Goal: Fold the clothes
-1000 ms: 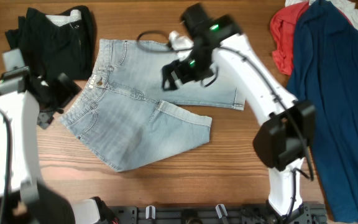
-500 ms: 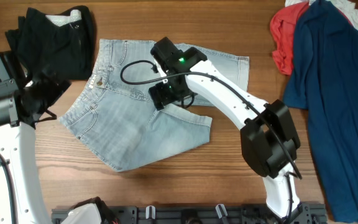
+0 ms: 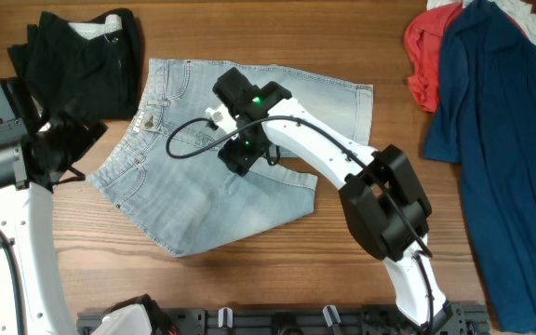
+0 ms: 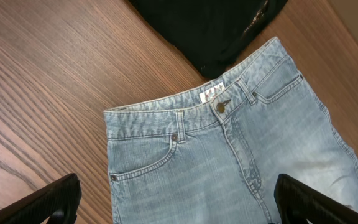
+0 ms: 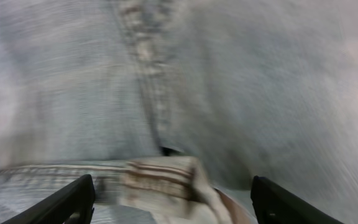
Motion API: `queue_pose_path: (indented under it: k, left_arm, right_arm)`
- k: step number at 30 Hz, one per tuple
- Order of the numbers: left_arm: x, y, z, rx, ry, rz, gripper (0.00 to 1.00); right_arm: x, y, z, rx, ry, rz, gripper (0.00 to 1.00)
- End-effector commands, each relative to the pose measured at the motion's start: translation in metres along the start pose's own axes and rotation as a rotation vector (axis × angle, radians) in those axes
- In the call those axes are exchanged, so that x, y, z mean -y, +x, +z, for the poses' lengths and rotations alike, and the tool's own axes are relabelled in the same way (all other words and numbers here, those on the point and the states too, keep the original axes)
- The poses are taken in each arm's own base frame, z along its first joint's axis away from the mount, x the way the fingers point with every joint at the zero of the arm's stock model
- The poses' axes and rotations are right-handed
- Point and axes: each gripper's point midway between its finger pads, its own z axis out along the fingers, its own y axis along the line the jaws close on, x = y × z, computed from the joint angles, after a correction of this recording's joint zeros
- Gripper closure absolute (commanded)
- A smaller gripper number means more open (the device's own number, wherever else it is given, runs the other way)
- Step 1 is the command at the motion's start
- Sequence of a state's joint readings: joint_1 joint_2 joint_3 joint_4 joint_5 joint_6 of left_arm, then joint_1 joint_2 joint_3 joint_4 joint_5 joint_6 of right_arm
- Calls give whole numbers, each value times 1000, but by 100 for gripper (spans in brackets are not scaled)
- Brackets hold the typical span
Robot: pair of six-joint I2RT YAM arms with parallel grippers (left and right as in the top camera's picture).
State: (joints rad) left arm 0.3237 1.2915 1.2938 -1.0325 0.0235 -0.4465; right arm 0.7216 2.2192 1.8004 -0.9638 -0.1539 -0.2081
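The denim shorts (image 3: 194, 200) lie flat on the wooden table (image 3: 342, 270), left of centre, front side up. The waistband points toward the left side and the two legs run to the right. The upper leg lies straight along the far side. The lower leg angles toward the near edge, and its pale hem ends near the middle of the table.

The right gripper (image 3: 238, 154) hangs low over the shorts where the two legs meet, with its arm reaching in from the near right. In the right wrist view the picture is blurred. The two dark fingers (image 5: 61, 202) sit at the bottom corners with the jaws spread wide, and nothing is pinched. Between them lie a fly or inseam line and a pale folded hem edge.

The left gripper (image 3: 68, 149) hovers at the left, just off the waistband corner and above the table. Its jaws are also spread wide and hold nothing. Its wrist view looks down on the waistband, the button, a front pocket and the fly.

A black garment (image 3: 82, 60) lies crumpled at the far left, touching the waistband's far corner. On the right side, well apart from the shorts, a navy garment (image 3: 501, 140) drapes down the table. A red garment (image 3: 426, 56) and a bit of white cloth (image 3: 529, 17) lie beside it.
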Motion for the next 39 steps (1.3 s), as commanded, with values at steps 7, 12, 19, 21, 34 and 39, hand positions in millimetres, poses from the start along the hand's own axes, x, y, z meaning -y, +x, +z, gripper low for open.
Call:
queue_pose_path:
  k: [7, 12, 19, 21, 34, 39]
  left_arm:
    - [-2, -5, -3, 18, -10, 19, 0]
    - [-2, -5, -3, 18, -10, 19, 0]
    - [-2, -5, -3, 20, -11, 19, 0]
    - [-2, -7, -3, 26, -10, 45, 0]
    - [-5, -17, -3, 71, -37, 52, 0]
    - [-5, -16, -3, 70, -37, 52, 0]
  right_arm:
    - [-22, 11, 1, -40, -116, -63, 70]
    - [-21, 29, -4, -113, -119, 38, 96]
    - [-15, 74, -64, -241, -113, 349, 96]
    - [-20, 97, -89, -314, -107, 438, 96]
    - [-128, 159, -125, -507, -216, 456, 96]
    - [-142, 195, -102, -617, -74, 433, 94]
